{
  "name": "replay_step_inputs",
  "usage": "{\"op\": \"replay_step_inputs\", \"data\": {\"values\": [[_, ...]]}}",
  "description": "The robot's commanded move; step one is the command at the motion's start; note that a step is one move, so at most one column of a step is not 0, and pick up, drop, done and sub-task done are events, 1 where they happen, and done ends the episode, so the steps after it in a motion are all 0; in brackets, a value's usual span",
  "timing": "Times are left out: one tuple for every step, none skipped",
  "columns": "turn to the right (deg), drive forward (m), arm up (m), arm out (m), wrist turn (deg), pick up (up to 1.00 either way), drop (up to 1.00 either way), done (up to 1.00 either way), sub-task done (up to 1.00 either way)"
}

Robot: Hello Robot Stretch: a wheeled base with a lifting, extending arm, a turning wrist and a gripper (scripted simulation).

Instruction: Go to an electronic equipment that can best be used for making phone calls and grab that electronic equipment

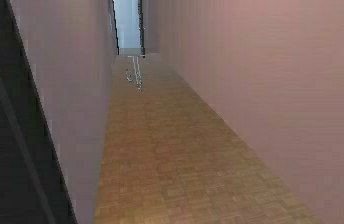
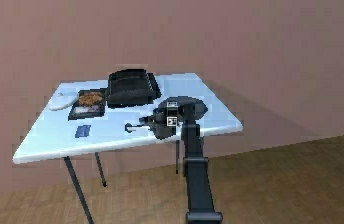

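The fingers (image 2: 138,127) hang over the counter's (image 2: 50,140) right half; whether they grasp anything I cannot tell. A black boxy thing (image 2: 132,86) sits by the far edge.

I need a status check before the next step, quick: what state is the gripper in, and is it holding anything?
Gripper: seen against the pale table; open or closed cannot be told, nor whether it holds anything.
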Motion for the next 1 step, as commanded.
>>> {"op": "replay_step_inputs", "data": {"values": [[0.0,0.00,0.00,0.00,0.0,1.00,0.00,0.00,0.00]]}}
